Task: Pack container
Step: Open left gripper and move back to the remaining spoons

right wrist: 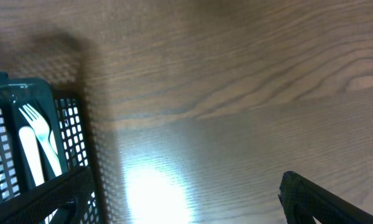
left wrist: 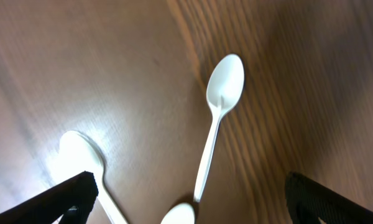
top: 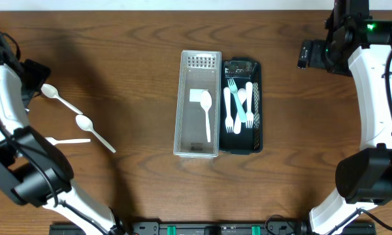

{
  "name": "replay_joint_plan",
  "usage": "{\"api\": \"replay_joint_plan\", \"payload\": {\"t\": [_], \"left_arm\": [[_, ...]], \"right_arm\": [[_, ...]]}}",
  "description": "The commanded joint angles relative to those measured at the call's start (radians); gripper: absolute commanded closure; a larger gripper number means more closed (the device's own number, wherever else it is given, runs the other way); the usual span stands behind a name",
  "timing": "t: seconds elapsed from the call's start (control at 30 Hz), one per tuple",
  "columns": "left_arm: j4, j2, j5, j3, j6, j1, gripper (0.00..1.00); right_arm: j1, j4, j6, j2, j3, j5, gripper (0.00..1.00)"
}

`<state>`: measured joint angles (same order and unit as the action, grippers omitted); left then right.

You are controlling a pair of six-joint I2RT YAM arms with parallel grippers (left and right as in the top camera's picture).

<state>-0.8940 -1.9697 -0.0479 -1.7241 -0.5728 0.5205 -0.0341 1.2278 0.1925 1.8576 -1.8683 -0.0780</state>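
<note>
The clear tray [top: 197,104] lies lengthwise from near to far, and the one white spoon [top: 207,114] in it lies along it, bowl to the far end. Against the tray's right side a dark basket [top: 241,140] holds forks [top: 230,104]. Well left of the tray, two loose spoons [top: 95,132] lie slantwise on the wooden table [top: 137,52], bowls away from it. The left gripper [left wrist: 186,199] above them has its fingers spread. The right gripper [right wrist: 186,205], right of the tray, is spread also.
</note>
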Motion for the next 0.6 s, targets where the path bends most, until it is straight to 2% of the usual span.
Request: {"api": "replay_joint_plan", "payload": {"t": [0.0, 0.57], "left_arm": [[0.035, -0.047, 0.008, 0.007, -0.009, 0.000, 0.02], [0.169, -0.230, 0.037, 0.007, 0.019, -0.021, 0.02]], "right_arm": [[-0.005, 0.009, -0.003, 0.006, 0.004, 0.004, 0.01], [-0.004, 0.023, 0.039, 0.006, 0.004, 0.004, 0.01]]}}
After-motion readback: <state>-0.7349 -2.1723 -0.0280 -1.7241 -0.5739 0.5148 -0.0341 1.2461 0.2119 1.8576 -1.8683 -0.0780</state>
